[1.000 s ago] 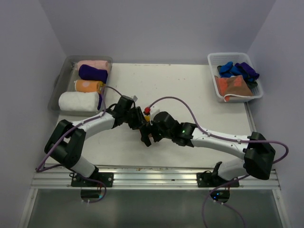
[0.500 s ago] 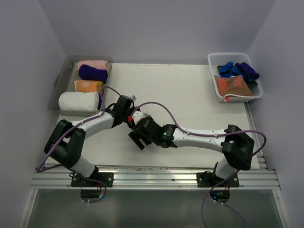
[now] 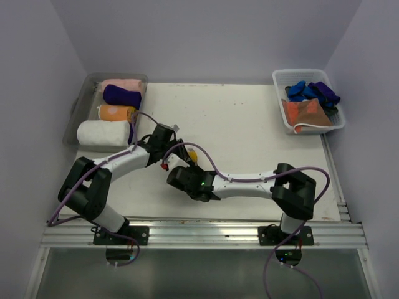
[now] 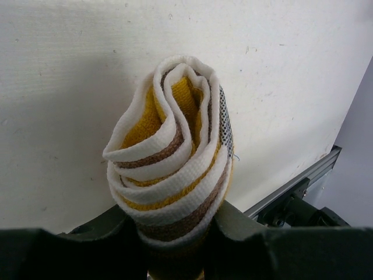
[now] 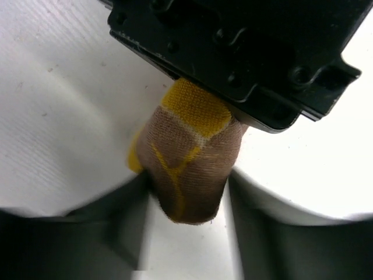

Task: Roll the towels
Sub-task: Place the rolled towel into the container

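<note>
A rolled towel [image 4: 172, 157], mustard yellow with brown and white layers, sticks out of my left gripper [image 4: 175, 248], which is shut on it just above the white table. From above, only a yellow bit of this towel [image 3: 190, 155] shows between the two wrists. My left gripper [image 3: 175, 151] and right gripper [image 3: 182, 167] meet there. In the right wrist view the brown and yellow end of the towel [image 5: 189, 166] is in the gap of my right gripper [image 5: 187, 201]. Its fingers are on both sides of the roll.
A clear grey tray [image 3: 75, 115] at the back left holds pink [image 3: 126, 85], purple [image 3: 121, 96], orange [image 3: 115, 113] and white [image 3: 100, 132] rolls. A white slotted basket [image 3: 278, 106] at the back right holds loose blue [image 3: 299, 90] and rust-brown [image 3: 305, 112] towels. The table's metal rail [image 4: 303, 175] runs close by.
My right arm has swung left, lowering and turning its gripper beside the left one. Its jaws have narrowed from wide open around the towel's end. The left gripper has kept its hold.
</note>
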Robot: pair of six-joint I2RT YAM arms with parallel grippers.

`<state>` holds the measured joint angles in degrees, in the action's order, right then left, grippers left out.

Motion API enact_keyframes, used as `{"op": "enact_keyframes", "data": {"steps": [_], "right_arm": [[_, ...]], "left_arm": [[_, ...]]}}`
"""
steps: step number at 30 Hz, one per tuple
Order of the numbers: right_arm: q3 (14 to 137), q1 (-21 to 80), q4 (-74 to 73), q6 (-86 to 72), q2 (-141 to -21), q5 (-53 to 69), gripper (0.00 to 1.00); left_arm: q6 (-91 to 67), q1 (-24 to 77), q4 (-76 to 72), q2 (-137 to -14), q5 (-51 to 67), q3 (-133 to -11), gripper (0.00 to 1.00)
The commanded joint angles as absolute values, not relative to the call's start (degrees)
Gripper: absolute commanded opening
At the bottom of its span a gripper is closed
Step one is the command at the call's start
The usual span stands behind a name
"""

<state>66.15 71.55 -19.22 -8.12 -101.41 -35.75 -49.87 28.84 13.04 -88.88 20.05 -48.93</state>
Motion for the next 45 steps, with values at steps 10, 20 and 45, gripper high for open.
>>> {"op": "enact_keyframes", "data": {"steps": [10,20,45], "right_arm": [[55.4,69.7,-15.0,-12.8,-76.7,-36.4,0.98],[51.0,61.5,-18.2,-20.2,-71.5,-28.9,0.98],[58.0,60.4,-18.3,-18.8,-84.3,-21.2,0.98]], "left_arm": [[-41.1,14.5,22.8,-84.3,20.9,-65.9,0.16],[-45.2,-6.1,8.0,-91.0,24.5,-78.5,0.17],[-61.2,-20.7,-25.8,-111.4,26.0,-72.4,0.18]]}}
